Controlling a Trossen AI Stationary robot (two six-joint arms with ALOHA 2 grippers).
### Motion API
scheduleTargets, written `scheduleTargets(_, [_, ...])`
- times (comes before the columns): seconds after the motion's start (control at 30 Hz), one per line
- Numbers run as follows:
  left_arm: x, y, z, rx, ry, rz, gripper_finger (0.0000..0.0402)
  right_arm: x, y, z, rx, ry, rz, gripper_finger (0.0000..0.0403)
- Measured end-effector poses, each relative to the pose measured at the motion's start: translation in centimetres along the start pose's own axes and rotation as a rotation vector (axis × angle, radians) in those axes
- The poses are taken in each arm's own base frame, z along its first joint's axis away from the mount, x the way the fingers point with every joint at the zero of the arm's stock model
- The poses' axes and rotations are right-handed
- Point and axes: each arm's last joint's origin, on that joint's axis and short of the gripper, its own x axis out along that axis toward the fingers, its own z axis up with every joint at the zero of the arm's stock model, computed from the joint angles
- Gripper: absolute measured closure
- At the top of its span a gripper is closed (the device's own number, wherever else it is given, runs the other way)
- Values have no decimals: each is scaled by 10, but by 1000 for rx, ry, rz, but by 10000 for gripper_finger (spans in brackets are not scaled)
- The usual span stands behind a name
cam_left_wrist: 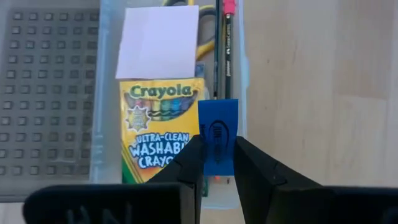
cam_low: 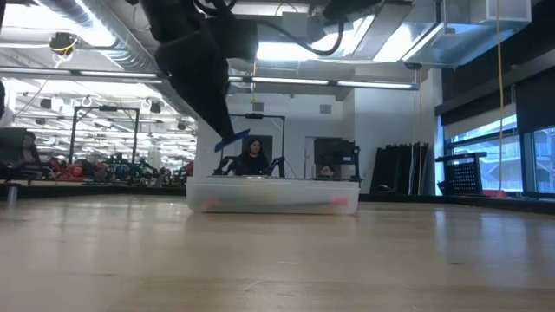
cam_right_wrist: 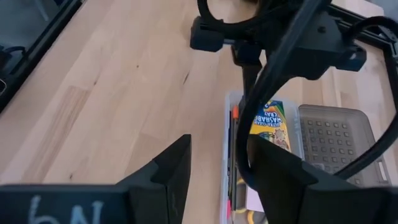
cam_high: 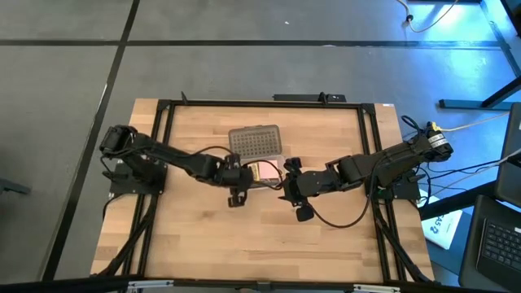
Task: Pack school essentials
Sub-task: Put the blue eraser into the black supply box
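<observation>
I see the left gripper [cam_left_wrist: 216, 163] over the desk [cam_high: 244, 236] centre, jaws clamped on the blue eraser [cam_left_wrist: 218, 135]. Beneath it the clear case [cam_left_wrist: 107, 93] holds the Crayola crayon box [cam_left_wrist: 158, 127], pink notepad [cam_left_wrist: 159, 42] and pencils [cam_left_wrist: 226, 50]. At 3 o'clock the right gripper [cam_right_wrist: 217, 171] hovers, jaws apart.

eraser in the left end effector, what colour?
Blue, with a dark oval print; the eraser shows best in the left wrist view, above the crayon box.
</observation>
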Motion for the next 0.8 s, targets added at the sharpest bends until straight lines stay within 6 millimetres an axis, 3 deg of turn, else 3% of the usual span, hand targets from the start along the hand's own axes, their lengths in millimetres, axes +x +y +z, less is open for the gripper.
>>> scheduleTargets(0.2, [4,-1,-1,-1,20,-31,341,0,0,-1,-2,9,2,244])
scheduleTargets(0.43, [23,-5,-4,14,64,-3,340,0,-1,-1,-7,14,-11,244])
scheduleTargets(0.8, [26,-6,-5,-16,74,1,340,0,-1,-1,-8,14,-12,244])
